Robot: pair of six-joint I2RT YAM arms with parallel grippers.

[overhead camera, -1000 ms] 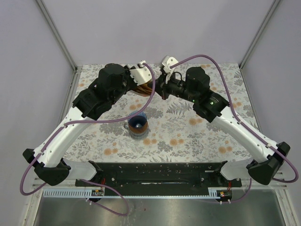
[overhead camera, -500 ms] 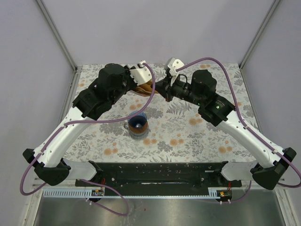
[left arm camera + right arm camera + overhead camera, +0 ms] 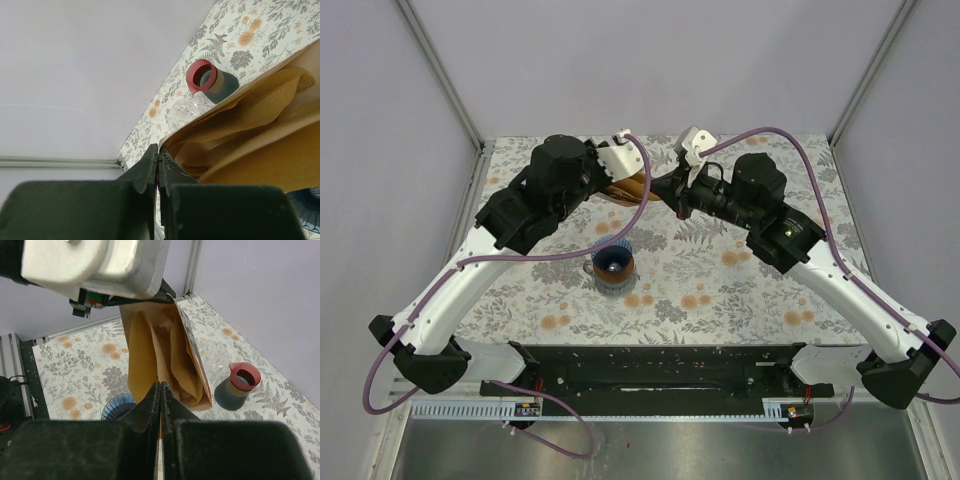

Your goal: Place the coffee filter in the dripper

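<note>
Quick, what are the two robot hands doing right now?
Left gripper: shut on the brown paper coffee filters.
Right gripper: shut, tips at the filters' lower edge; whether it pinches them cannot be told.

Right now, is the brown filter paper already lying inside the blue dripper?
No, the brown filter paper hangs in the air above the table, and the blue dripper stands apart from it on the table.

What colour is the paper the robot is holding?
Light brown coffee filters, clearest in the right wrist view.
</note>
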